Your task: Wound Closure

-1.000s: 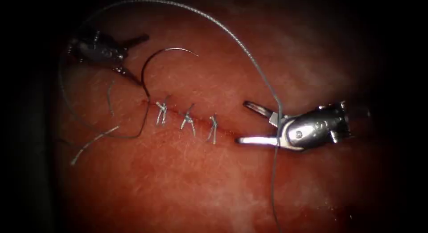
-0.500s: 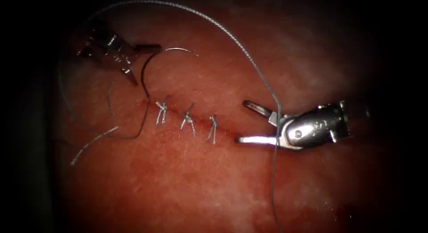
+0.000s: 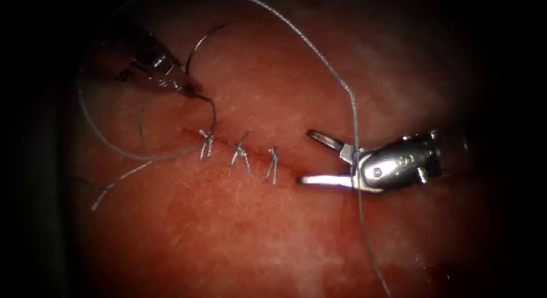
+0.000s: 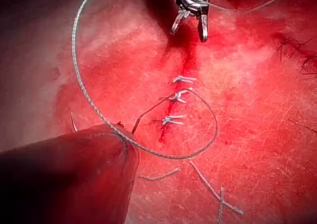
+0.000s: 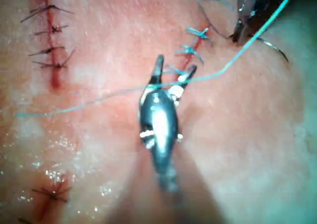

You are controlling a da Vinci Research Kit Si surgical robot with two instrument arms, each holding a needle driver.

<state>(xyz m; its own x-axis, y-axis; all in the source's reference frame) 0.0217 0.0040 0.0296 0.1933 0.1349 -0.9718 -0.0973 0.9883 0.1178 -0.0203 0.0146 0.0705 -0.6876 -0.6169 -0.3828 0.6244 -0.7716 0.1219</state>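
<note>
Tissue carries the cut with three stitches. Right pincer gapes, grasping nothing, thread draped across it: a snag risk. Left pincer, left of the cut, is clenched on the needle near its tail, clear of tissue; a slip would drop it.

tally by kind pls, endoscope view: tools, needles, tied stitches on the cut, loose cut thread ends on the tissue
Steel two-jaw needle drivers: 2, the left tool shut on the needle, the right tool open, holding nothing
Curved steel needles: 1, gripped near its thread end, out of the tissue
Knotted grey thread stitches: 3
Loose cut grey thread ends: 2
Total: 8
</note>
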